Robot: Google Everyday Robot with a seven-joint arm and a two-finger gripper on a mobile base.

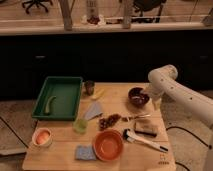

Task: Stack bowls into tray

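Observation:
The dark maroon bowl (137, 96) sits upright on the right side of the wooden table. My gripper (146, 95) hangs at the end of the white arm, right at this bowl's right rim, open with nothing held. The wider orange bowl (108, 145) rests near the table's front edge, well clear of the gripper. At the table's left stands the large green tray (70, 85), with a small green item (50, 104) lying in it and no bowl inside.
Between tray and maroon bowl are a small dark cup (89, 87), a yellow item (98, 93), a grey cloth (94, 111) and a green cup (80, 125). A brown pile (109, 121), a brush (145, 141), a brown block (145, 129), a blue sponge (84, 152) and a pale small bowl (42, 136) lie toward the front.

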